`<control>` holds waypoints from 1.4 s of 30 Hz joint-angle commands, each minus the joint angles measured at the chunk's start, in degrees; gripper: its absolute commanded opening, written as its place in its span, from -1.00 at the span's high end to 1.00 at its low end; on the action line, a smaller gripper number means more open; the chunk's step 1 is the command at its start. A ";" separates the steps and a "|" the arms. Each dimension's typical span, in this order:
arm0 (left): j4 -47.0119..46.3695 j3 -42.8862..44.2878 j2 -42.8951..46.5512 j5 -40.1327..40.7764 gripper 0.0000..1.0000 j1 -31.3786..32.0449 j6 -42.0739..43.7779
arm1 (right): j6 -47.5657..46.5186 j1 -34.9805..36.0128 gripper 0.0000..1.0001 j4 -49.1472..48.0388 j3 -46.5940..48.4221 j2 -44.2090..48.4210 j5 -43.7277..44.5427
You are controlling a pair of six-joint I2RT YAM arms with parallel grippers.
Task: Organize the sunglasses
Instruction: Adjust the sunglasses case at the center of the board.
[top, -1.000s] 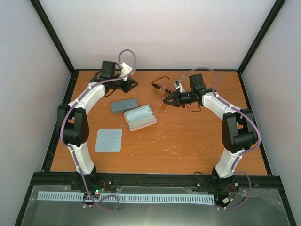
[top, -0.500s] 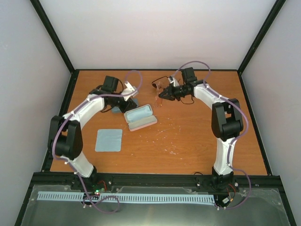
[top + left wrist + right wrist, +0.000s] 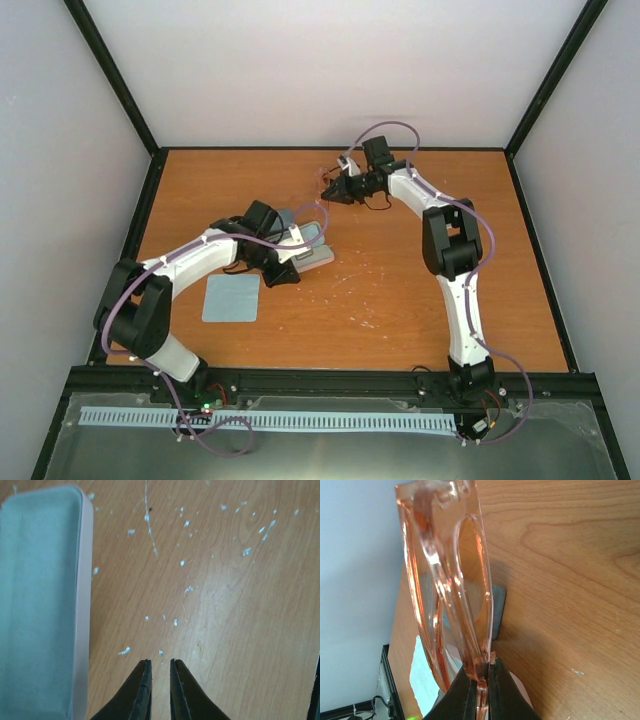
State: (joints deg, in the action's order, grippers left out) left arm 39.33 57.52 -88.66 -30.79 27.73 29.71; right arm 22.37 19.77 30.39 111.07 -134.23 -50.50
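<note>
**Now: pale frames pinched in the right tool, left tool beside the open case**

Over at the far middle of the orange-brown wooden counter (image 3: 400,290), right tool (image 3: 481,672) closed tight on the very thin, pale reddish-clear sunglasses (image 3: 445,580), gripped at one narrow edge of the frame. Frame jutting out ahead of the black fingertips, seen almost edge-on from the right wrist, wood grain showing through the clear lenses. Hard to tell whether resting on the counter or just above it. From overhead, nearly lost against the orange-brown of the wood.

Left arm stretched across toward the middle of the counter. Left tool (image 3: 159,665) all but closed, only a thin slit between the fingertips and nothing in that slit. Pointed down at bare wood dotted with small white flecks, just beside the long rim of the pink oblong case (image 3: 82,605), lid open and light-blue lining showing. No contact with that rim in the left wrist view.

Seen from overhead, left wrist covering part of the open case. Just beyond it, a blue-grey oblong case (image 3: 288,216), closed and partly hidden behind the same wrist. On the near side of the left forearm, a light-blue square cloth (image 3: 232,298), flat on the counter and apart from both cases. Two tools well apart from each other
</note>
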 commanded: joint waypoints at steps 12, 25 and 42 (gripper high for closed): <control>0.65 0.14 -10.76 5.22 0.74 0.31 2.87 | -2.00 0.30 0.94 0.74 5.17 -0.47 0.20; -3.65 1.82 -13.06 16.33 0.75 -1.30 1.83 | -17.63 1.09 0.94 15.87 4.26 1.13 1.03; -7.60 11.84 -20.50 24.80 0.74 -8.45 4.47 | -24.11 6.12 0.95 21.67 4.17 2.09 5.53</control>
State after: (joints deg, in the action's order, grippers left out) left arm 32.99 67.31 -107.92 -8.99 19.75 32.51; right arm 0.84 25.10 50.02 113.73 -134.21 -46.83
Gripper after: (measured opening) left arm 0.127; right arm 0.032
